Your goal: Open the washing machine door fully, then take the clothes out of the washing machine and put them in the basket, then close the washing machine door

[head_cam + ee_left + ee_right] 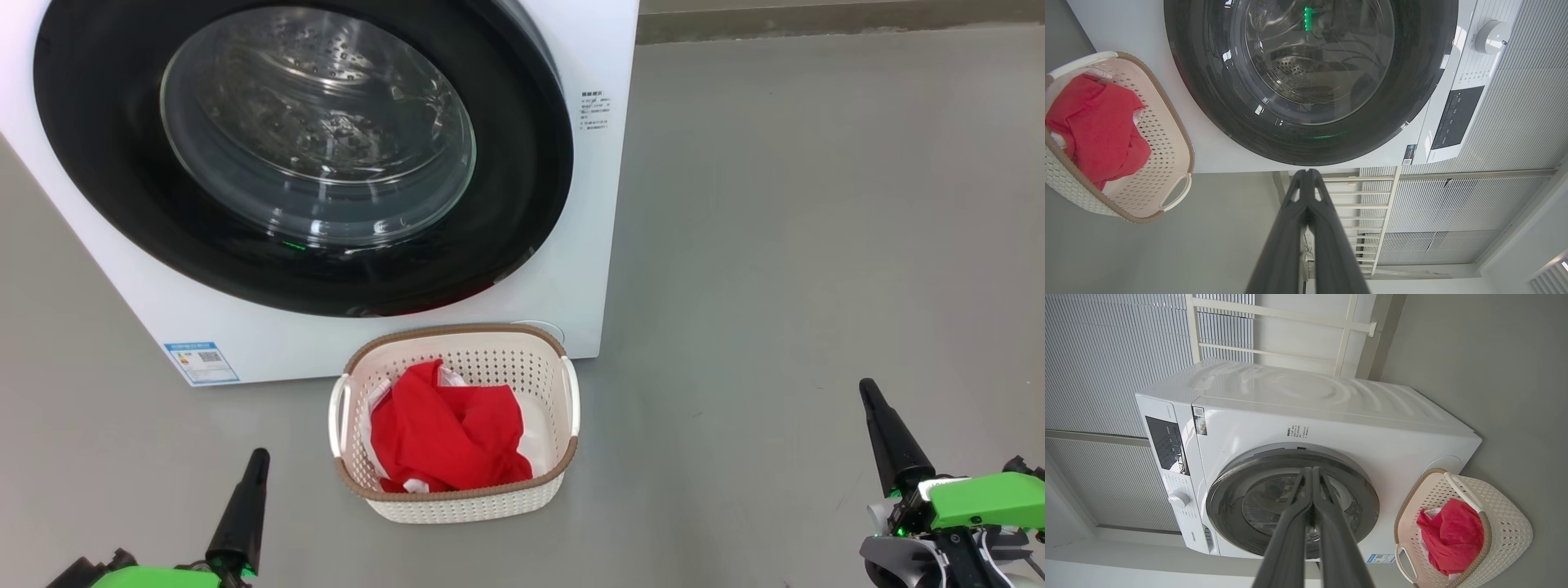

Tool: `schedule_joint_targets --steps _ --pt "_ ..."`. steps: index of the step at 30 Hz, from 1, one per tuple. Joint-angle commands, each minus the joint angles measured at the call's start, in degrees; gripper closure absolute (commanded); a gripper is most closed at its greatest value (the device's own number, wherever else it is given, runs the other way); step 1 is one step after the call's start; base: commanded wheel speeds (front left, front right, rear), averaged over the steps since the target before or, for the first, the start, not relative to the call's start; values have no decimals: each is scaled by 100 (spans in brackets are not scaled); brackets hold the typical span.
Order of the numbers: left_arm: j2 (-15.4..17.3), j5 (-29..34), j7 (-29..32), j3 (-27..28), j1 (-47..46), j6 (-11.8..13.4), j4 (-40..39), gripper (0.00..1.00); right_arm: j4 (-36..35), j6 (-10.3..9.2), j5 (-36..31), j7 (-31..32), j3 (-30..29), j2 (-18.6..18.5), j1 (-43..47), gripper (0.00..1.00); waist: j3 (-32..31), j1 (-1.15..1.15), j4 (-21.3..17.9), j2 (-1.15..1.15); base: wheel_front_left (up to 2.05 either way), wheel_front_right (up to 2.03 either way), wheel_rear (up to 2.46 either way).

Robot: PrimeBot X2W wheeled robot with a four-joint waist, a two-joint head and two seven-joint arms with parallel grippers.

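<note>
**Head view.** I am looking down at the washing machine, which is filling the upper left of the frame and standing on a grey floor. The washing machine door is sitting flat against the white front. Its glossy black rim is ringing the glass, and the perforated steel drum is showing through it. A small blue label is showing at the lower left of the front panel.

The basket is resting on the floor at lower centre, just in front of the machine. I cannot tell whether the two are touching. The clothes are lying bunched inside it, red with white edges, spreading over its left and middle.

The left gripper is rising from the lower left, well apart from the basket's left handle. Its two dark fingers are pressing together and gripping nothing. The right gripper is rising from the lower right with its fingers likewise together and carrying nothing.

**Wrist views.** In each, the fingers are meeting at their tips in front of the door. In the right wrist view, the control knob and dark panel are showing at the left of the frame, and the basket is sitting at the lower right.
</note>
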Motion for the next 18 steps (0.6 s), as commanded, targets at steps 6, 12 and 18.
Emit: schedule_joint_targets --steps 6,12,18 --pt "60 -38 27 196 -230 -40 -117 100 -141 3 33 40 88 -45 -241 100 0 0 0 0 0 0 0" --pt "60 -38 27 196 -229 -40 -117 100 -141 3 33 40 88 -45 -241 100 0 0 0 0 0 0 0" --pt "60 -39 27 195 -229 -40 -118 100 -141 3 33 40 87 -45 -241 100 0 0 0 0 0 0 0"
